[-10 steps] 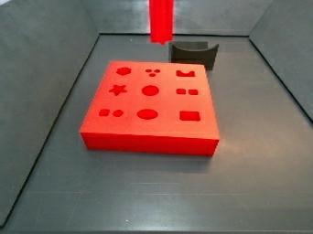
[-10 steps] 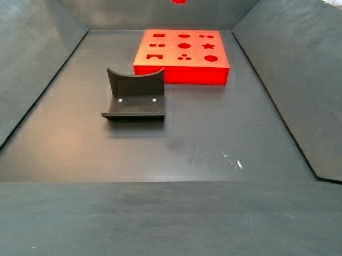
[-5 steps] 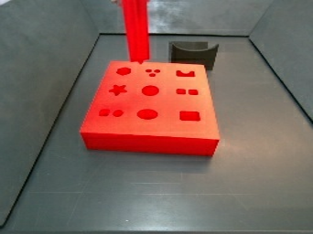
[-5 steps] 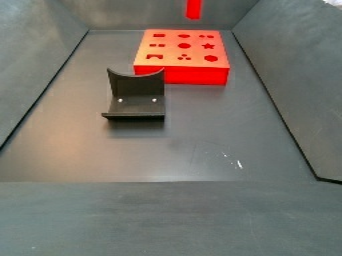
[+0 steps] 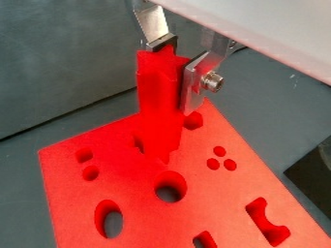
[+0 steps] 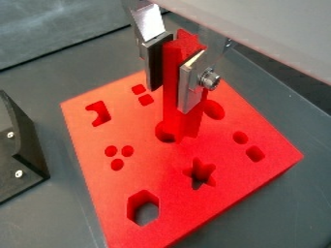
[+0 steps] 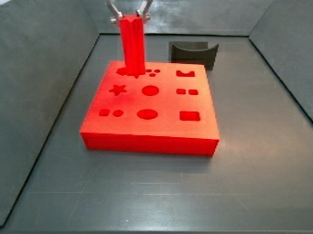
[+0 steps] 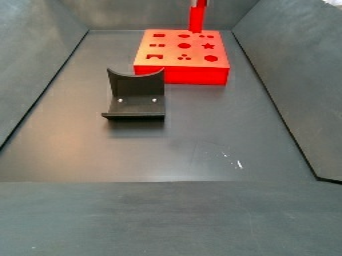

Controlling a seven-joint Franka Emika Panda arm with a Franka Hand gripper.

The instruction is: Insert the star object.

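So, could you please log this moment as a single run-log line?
end effector: shut on star peg | peg: upright, lower end above red block, between star hole and centre round hole | fixture: apart

Compared with a second ago, the claw [image 7: 130, 13] has descended, carrying the upright red peg [image 7: 131, 46] from high above the fixture [image 7: 193, 53] down until its lower end hovers above the red block [image 7: 153, 105].
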